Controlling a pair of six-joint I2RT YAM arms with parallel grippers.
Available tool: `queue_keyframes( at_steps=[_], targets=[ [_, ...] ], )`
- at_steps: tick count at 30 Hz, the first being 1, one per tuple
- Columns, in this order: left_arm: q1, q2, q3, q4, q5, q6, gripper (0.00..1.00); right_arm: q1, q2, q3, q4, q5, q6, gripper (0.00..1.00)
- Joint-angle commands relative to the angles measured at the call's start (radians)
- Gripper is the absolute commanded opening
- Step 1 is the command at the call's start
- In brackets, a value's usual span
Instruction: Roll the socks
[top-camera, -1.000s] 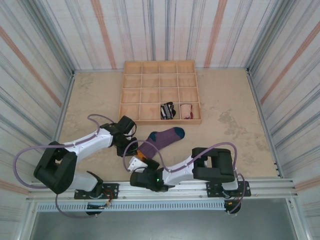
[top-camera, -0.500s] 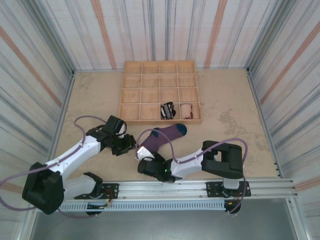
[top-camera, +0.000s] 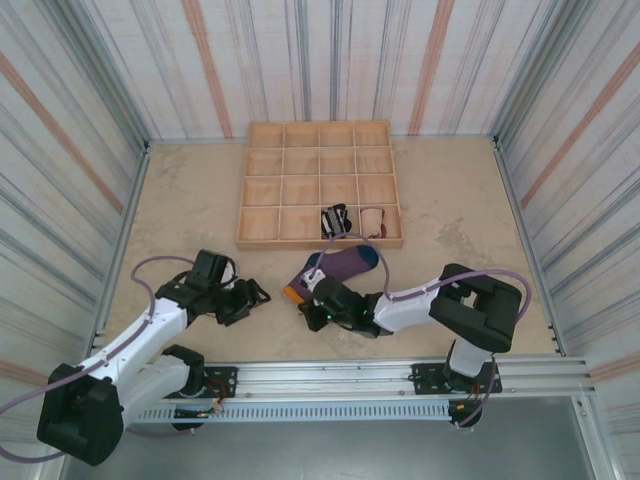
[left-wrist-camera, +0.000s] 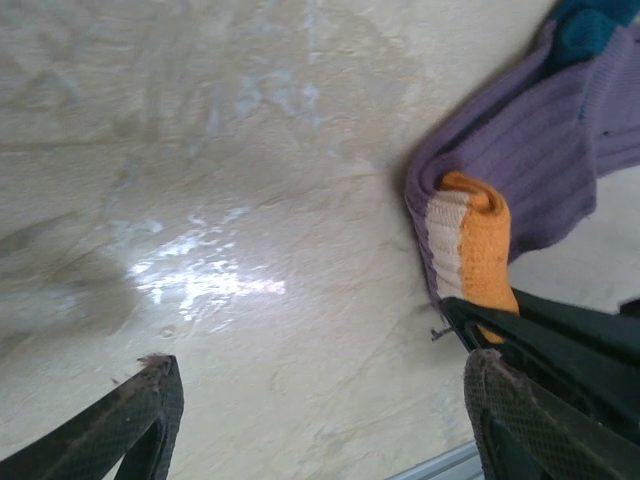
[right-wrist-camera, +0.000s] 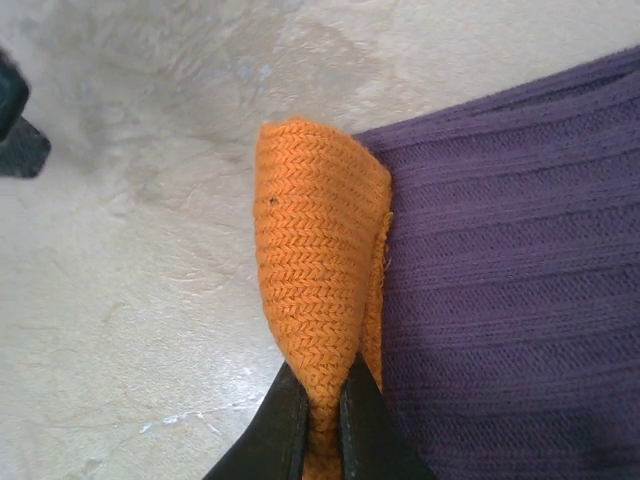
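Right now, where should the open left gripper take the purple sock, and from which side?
Probably the purple sock's folded edge beside the orange end, from the left arm's side: it stands thick off the table, facing the open left gripper, while the right gripper pinches the orange end.

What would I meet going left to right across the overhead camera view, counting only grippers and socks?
Open left gripper → right gripper, pinching the purple ribbed sock by its orange end → black-and-white striped fabric sock → peach-and-dark-red fabric sock
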Motion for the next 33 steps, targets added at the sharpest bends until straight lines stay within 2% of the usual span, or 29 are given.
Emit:
queue_keyframes(
  at_steps=[1, 8, 13, 20, 27, 33],
  targets=[
    [-0.030, -0.022, -0.013, 0.084, -0.006, -0.037, 0.75, -0.075, 0.000, -0.041, 0.074, -0.244, 0.164, 0.00],
    [-0.093, 0.042, -0.002, 0.159, -0.050, -0.047, 0.71, -0.210, 0.091, -0.087, 0.263, -0.455, 0.392, 0.00],
    [-0.130, 0.109, 0.024, 0.191, -0.102, -0.025, 0.68, -0.284, 0.149, -0.115, 0.377, -0.527, 0.547, 0.00],
    [-0.150, 0.229, 0.062, 0.305, -0.112, 0.019, 0.64, -0.339, 0.213, -0.081, 0.328, -0.598, 0.664, 0.00],
    [-0.186, 0.374, 0.132, 0.389, -0.130, 0.052, 0.61, -0.366, 0.241, -0.071, 0.282, -0.597, 0.710, 0.00],
    [-0.188, 0.455, 0.143, 0.477, -0.114, 0.034, 0.51, -0.377, 0.250, -0.074, 0.291, -0.610, 0.718, 0.00]
  ],
)
